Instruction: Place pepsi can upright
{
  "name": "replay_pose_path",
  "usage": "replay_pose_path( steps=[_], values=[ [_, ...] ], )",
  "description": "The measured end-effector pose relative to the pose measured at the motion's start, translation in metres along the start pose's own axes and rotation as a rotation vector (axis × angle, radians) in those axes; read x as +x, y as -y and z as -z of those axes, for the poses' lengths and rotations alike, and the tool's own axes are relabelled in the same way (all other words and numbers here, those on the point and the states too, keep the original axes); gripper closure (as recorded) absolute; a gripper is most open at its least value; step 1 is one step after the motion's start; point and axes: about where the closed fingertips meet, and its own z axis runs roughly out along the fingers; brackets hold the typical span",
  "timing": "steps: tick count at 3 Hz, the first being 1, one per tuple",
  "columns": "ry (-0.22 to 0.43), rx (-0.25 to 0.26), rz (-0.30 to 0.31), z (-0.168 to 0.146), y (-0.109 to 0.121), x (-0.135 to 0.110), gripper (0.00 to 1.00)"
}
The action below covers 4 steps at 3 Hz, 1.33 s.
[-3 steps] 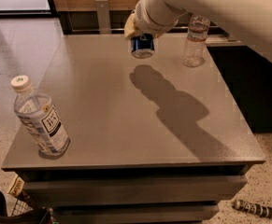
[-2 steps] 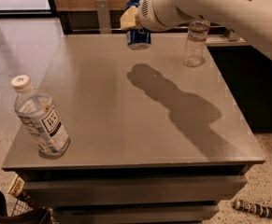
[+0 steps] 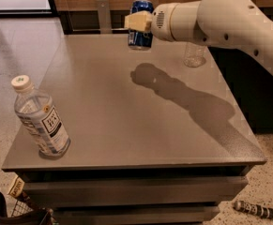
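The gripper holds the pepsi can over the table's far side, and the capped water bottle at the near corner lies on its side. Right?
No: the camera view shows the capped water bottle standing upright at the near corner. The rest holds: the gripper holds the pepsi can over the far side of the table.

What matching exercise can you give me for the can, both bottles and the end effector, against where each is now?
Things:
1 pepsi can
2 capped water bottle
3 other clear bottle
4 end effector

Places or states:
A standing at the near left corner of the table
B shut on the can, over the table's far side
C far right, partly behind the arm
D blue, held off the tabletop, roughly upright

Pairs: 1-D, 2-A, 3-C, 4-B
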Motion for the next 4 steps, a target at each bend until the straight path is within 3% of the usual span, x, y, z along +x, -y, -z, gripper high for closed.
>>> replay_pose_path(
  steps=[1,3,4],
  values=[
    [0.073,-0.045,0.054,0.002,0.017,0.011,1.00],
    [0.176,-0.203,0.388,-0.011,-0.034,0.032,1.00],
    [0.186,-0.211,0.436,-0.013,-0.042,0.031,1.00]
  ],
)
